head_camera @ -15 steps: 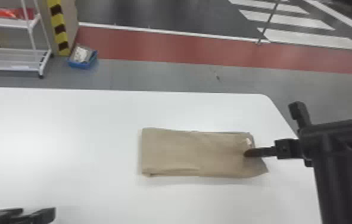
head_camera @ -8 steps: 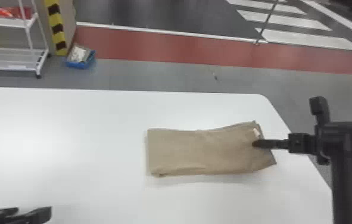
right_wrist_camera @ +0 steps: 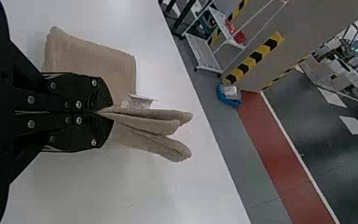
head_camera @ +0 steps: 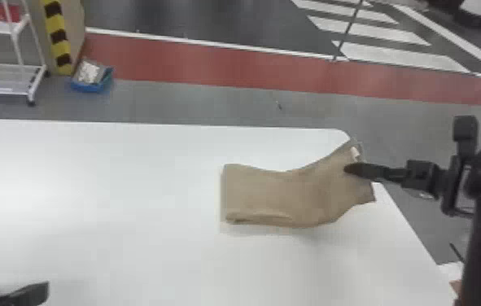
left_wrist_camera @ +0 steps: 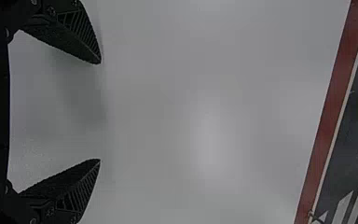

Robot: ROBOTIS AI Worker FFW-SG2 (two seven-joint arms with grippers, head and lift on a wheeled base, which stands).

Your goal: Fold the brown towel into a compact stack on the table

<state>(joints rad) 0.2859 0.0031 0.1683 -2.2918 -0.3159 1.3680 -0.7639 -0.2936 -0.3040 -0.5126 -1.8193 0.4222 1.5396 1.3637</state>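
Towel (head_camera: 267, 195), brown, soft-looking and layered into a strip, is laid flat at its left end on the right part of the white table (head_camera: 109, 183), while its right end is raised and skewed toward the far side, pinched between the closed fingers of the right gripper (head_camera: 347, 169). One towel and one small pale tag (head_camera: 355, 153) by the gripped end are seen, and two rounded folds can be counted there. Of the two grippers, the left gripper (head_camera: 22, 285) is held over the near left, its two fingers parted wide.
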